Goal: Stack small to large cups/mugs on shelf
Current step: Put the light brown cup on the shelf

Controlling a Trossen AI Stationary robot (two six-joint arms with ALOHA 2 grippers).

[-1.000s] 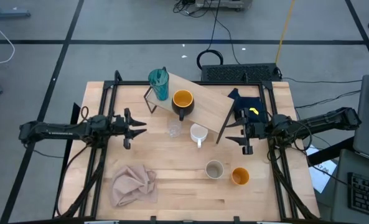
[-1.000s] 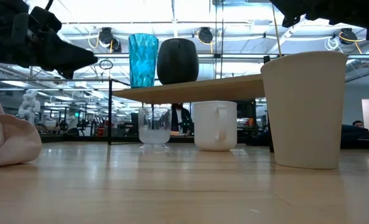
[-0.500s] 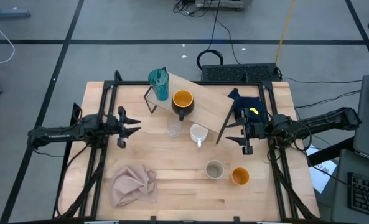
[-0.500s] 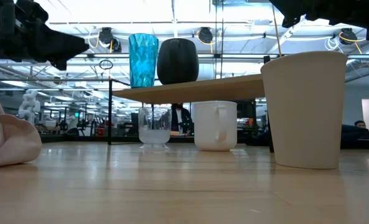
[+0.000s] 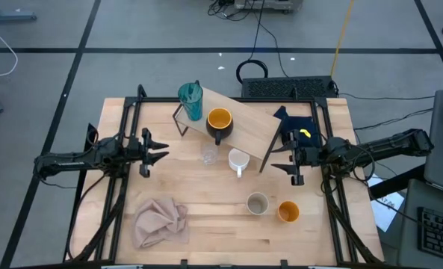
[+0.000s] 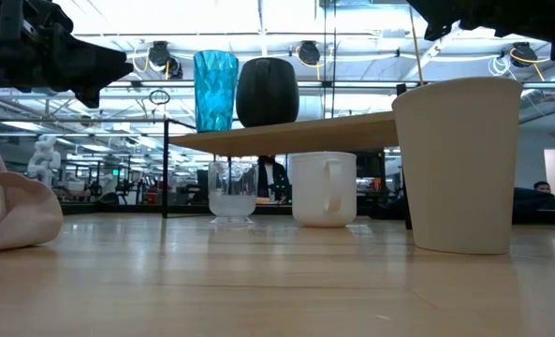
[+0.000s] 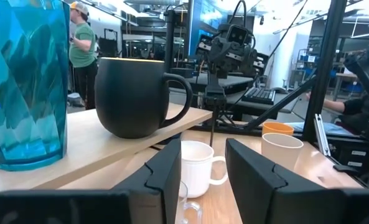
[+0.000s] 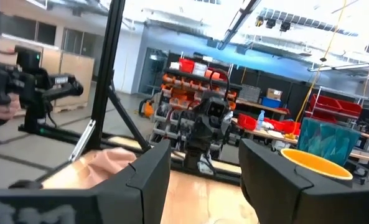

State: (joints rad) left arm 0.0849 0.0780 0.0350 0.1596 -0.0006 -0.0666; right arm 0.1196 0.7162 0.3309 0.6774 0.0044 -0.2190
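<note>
A: Both arms hung over the table there, and neither one carried anything. The left gripper (image 5: 158,152) sat over the left side of the table (image 5: 206,224), its fingers (image 7: 165,171) spread apart with only air between them.

B: And it faced the shelf (image 5: 240,125), the light board on its wire frame at the back. The teal tumbler (image 5: 190,101) stood on the shelf's left end, with the black mug (image 5: 219,123) right beside it, orange inside showing from above.

A: From the low camera, both of those stood upright on the board. Under the shelf's front edge sat the clear glass (image 5: 209,155) and the white mug (image 5: 238,161), side by side on the table.

B: The right gripper (image 5: 284,165) waited at the shelf's right end, jaws parted as well, gripping nothing.

A: Nearer the front, the beige cup (image 5: 258,203) and the orange cup (image 5: 288,212) stood close together, well apart from the shelf.

B: So two vessels were up, four down. A pink cloth (image 5: 161,221) lay crumpled at the front left, and a navy cloth (image 5: 296,125) lay behind the right gripper.
</note>
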